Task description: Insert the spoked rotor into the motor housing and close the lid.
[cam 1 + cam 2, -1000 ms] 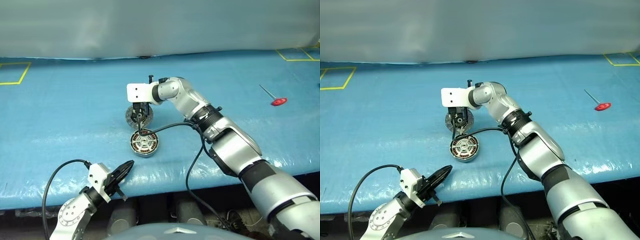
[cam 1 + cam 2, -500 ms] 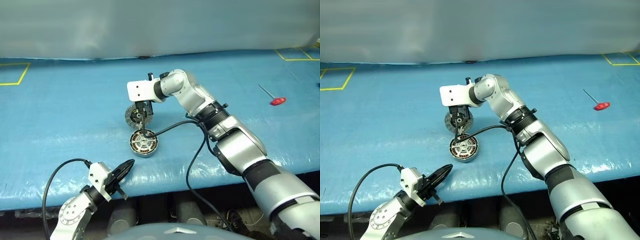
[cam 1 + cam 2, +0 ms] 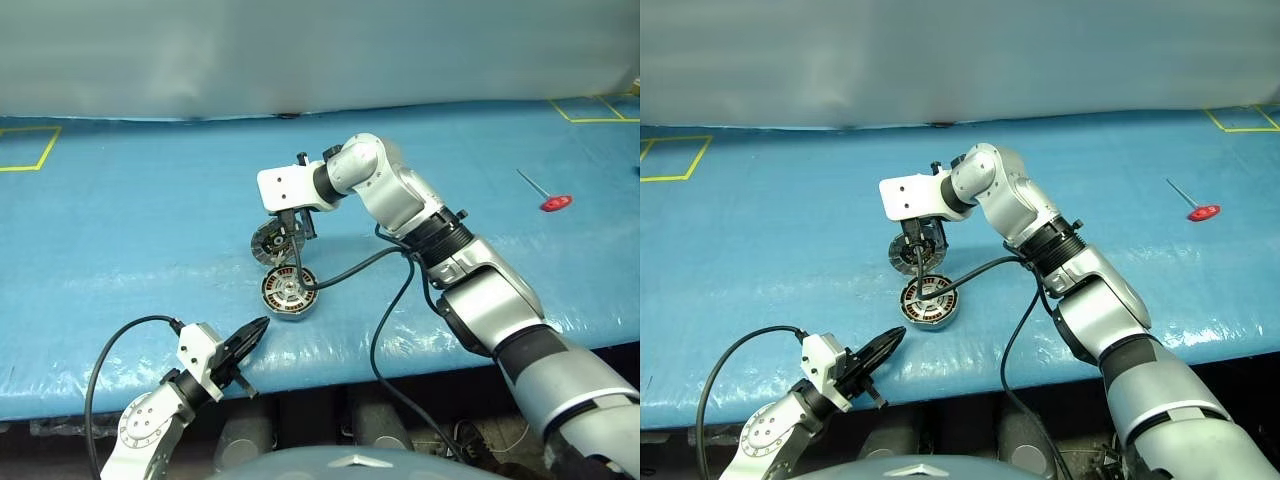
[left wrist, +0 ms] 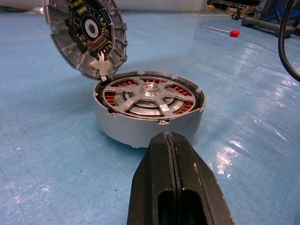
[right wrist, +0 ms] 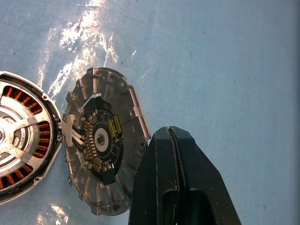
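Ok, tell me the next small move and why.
Probably push the lid down with the shut right gripper. The spoked rotor already sits inside the motor housing, while the lid stands tilted up on the housing's far edge.

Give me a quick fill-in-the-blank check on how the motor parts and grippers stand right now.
1. The spoked rotor sits inside the ____.
2. The lid stands tilted up, so the housing is ____.
3. The right gripper has its fingers ____.
4. The red-handled tool lies on the blue ____.

Missing words: motor housing; open; shut; table
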Robot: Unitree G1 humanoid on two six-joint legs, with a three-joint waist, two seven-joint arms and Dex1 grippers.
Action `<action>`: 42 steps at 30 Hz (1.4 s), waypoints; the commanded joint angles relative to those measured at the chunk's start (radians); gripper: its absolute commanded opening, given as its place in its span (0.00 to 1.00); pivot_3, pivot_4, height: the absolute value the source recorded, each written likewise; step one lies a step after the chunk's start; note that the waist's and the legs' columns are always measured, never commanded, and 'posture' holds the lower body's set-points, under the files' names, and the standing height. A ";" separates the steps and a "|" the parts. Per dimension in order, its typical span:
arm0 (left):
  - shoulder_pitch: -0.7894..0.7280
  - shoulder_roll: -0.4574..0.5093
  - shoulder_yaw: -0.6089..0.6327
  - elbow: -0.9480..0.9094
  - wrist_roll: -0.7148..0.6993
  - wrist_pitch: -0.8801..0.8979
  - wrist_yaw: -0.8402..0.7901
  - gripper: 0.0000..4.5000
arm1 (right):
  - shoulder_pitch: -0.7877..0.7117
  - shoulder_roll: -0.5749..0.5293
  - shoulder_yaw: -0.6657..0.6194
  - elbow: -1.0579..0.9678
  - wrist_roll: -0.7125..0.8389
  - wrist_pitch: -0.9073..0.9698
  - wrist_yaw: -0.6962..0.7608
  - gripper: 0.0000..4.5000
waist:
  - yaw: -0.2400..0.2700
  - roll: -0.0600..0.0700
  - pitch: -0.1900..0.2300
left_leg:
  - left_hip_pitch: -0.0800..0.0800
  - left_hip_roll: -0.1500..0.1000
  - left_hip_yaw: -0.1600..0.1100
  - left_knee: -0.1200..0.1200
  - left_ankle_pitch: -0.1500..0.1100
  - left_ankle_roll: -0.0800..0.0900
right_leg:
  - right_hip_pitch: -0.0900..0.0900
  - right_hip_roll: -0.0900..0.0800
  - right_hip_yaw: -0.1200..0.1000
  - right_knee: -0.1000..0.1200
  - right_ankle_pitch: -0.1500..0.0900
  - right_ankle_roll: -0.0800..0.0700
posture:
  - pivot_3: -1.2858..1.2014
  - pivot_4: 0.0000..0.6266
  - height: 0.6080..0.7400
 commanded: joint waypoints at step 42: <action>-0.032 0.016 -0.003 -0.004 -0.010 0.025 -0.014 0.00 | 0.328 -0.093 0.057 -0.531 0.156 0.363 0.088 0.00 | 0.007 0.000 0.000 | -0.001 -0.001 -0.001 0.003 0.000 0.000 | 0.001 0.001 0.000 0.001 0.001 0.002 | 0.52 0.24 1.00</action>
